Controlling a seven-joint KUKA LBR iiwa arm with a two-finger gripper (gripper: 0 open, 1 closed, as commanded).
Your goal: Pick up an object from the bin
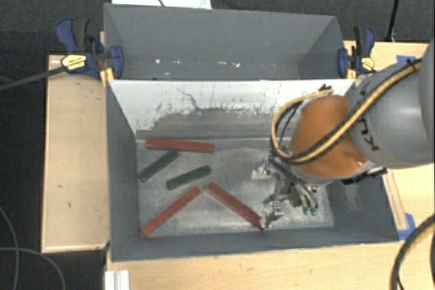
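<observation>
at the bin's (126, 166) front right, our gripper (274, 207) sat over the right end of a slanted red stick (231, 203); we could not tell whether it was open or closed; we judged the stick light, stiff and smooth, best taken across its narrow middle; the front wall was near; bare floor lay between it and another red stick (170, 211).

the grey arm (401, 125) has an orange wrist cover (326, 139), yellow-black cables (280, 120), metal claw (275, 208).

Three red-brown sticks (180, 145) (170, 210) (234, 206), two dark green sticks (158, 165) (188, 177)
</observation>
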